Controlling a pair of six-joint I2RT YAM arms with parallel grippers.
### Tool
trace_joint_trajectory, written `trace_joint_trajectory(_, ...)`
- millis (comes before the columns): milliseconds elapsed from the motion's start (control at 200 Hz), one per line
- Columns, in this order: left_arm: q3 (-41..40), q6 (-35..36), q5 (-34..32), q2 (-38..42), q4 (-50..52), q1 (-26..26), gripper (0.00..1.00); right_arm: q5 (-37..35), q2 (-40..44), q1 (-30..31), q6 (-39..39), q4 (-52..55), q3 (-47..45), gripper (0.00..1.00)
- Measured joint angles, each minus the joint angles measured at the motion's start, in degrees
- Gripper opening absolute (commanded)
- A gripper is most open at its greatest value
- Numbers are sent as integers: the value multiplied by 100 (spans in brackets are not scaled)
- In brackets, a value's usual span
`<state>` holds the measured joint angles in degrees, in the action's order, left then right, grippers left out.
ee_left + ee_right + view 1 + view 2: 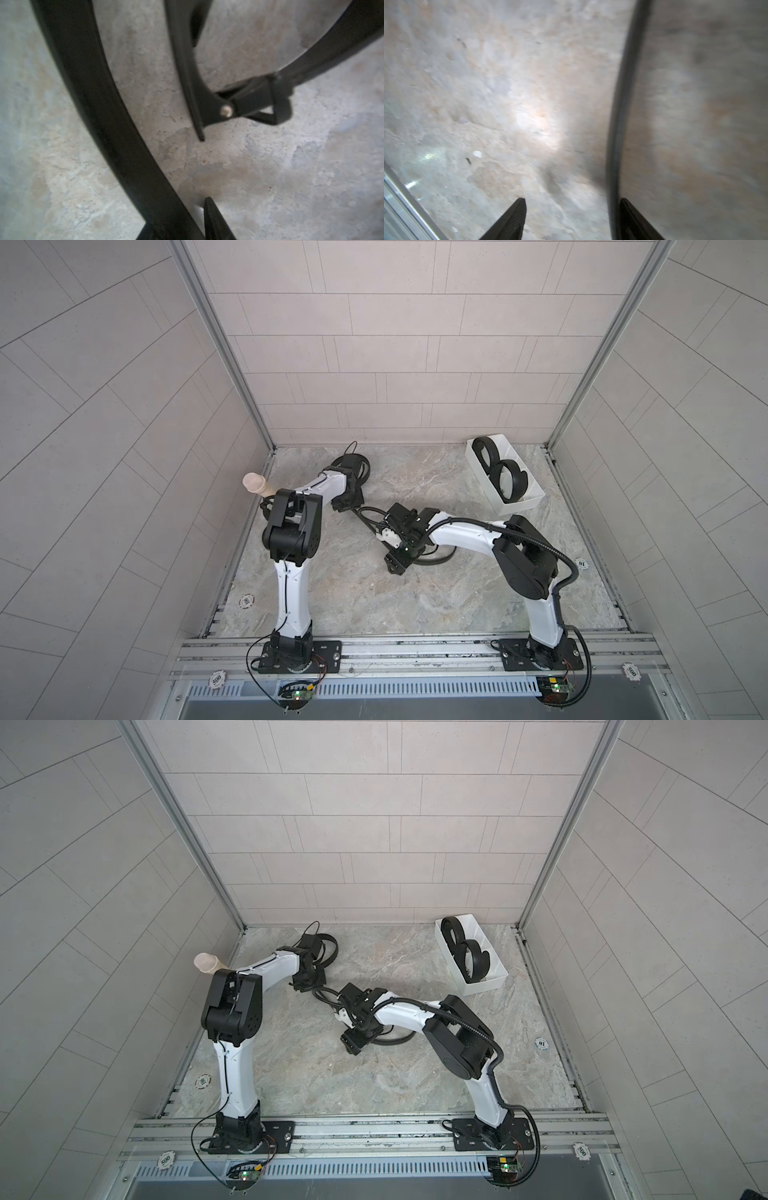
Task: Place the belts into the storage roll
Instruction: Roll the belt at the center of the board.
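Beside the left wall you see a beige peg [257,485]. Its base is hidden behind the elbow of the left arm. Small round chips [247,600] lie on the marbled table [374,605] near its side edges, well apart from the work.

The white tray [524,505] stands in the far right corner, turned at an angle. Two belts are already in it, each rolled into a tight black ring. The far coil [484,442] and the near coil [518,484] sit close together.

The loose belt [99,99] lies on the table between the two arms. In both top views the right forearm covers its middle part. It is a narrow, smooth black strap with a dark buckle [255,97] and a small silvery rivet [226,110].

The left gripper [345,502] has this strap between its fingers. One finger [214,220] is just beside the strap with a thin light gap, and the other is mostly hidden. I cannot tell if it presses the strap.

The right gripper [572,200] is low over the table with its fingers wide apart, and it holds nothing. The strap stands on its edge between them, close to one finger [633,220]. This view is blurred.
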<state>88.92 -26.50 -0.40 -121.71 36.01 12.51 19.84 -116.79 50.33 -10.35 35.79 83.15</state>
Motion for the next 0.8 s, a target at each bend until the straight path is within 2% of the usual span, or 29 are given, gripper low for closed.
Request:
trace_joint_trajectory(100,-13,63,63,24,39,144,19,-15,-160,291,-173,-92,188,46)
trace_joint_trajectory(195,-549,13,79,341,-131,256,16,-157,-186,337,-313,-72,216,26)
trace_joint_trajectory(315,-1650,-138,83,1119,-212,323,14,-393,-157,249,-345,109,160,16)
trace_joint_trajectory(476,-2649,-249,153,1897,-249,321,21,-498,90,173,-352,227,-188,15)
trace_joint_trajectory(601,-2879,-291,251,2068,-267,337,35,-525,142,162,-332,326,-256,14)
trace_joint_trajectory(636,-2907,-289,271,2094,-284,339,36,-542,142,162,-319,352,-240,15)
trace_joint_trajectory(686,-2944,-282,286,2144,-295,343,36,-599,142,164,-299,435,-223,20)
trace_joint_trajectory(746,-2949,-275,293,2192,-273,343,38,-664,142,168,-306,540,-203,33)
trace_joint_trajectory(796,-2949,-254,295,2227,-273,343,44,-723,144,164,-214,647,-179,43)
